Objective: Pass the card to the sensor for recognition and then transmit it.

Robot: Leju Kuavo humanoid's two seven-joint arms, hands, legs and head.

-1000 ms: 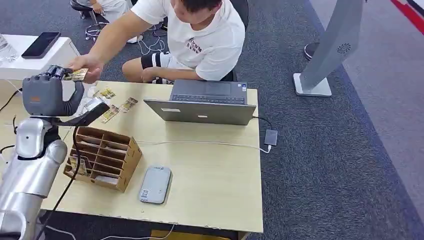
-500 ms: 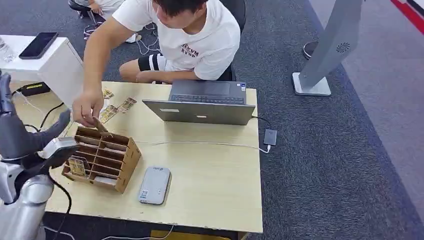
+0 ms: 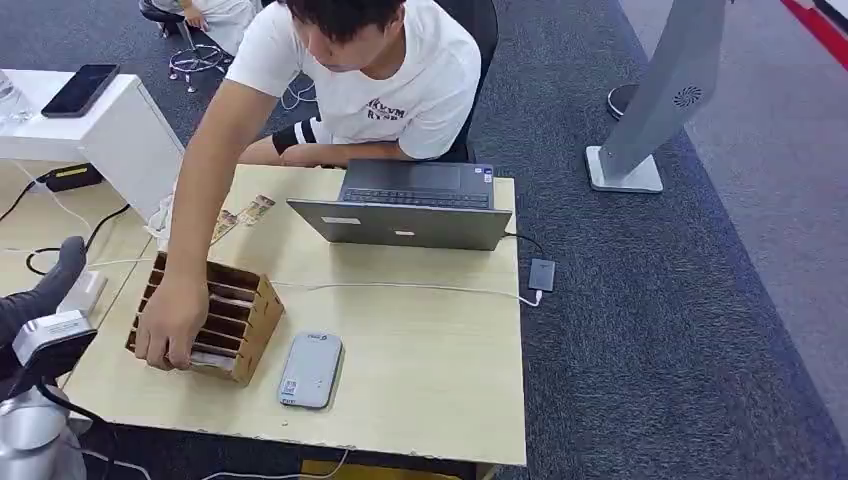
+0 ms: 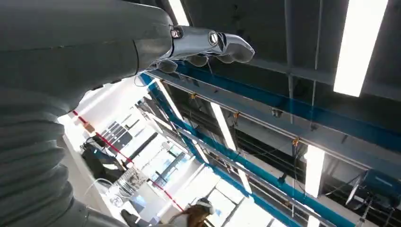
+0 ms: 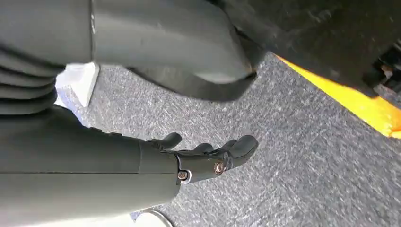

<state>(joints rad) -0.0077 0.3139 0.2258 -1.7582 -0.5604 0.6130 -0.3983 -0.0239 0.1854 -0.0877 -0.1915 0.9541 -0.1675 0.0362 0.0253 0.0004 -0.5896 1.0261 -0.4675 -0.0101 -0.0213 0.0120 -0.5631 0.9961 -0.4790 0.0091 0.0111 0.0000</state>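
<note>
Several cards (image 3: 222, 300) in slotted cardboard organizer (image 3: 246, 318)

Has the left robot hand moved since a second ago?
Yes. The left robot hand has risen from above the card rack's far end, where it met the person's hand, to the picture's left edge, nearer the robot.

A flat grey card sensor (image 3: 310, 369) lies on the counter (image 3: 430, 350) at about 7 o'clock, just beside the cardboard card rack (image 3: 245, 315). Two gold-printed cards (image 3: 243, 216) lie flat at 10 o'clock, near the counter's far edge.
</note>
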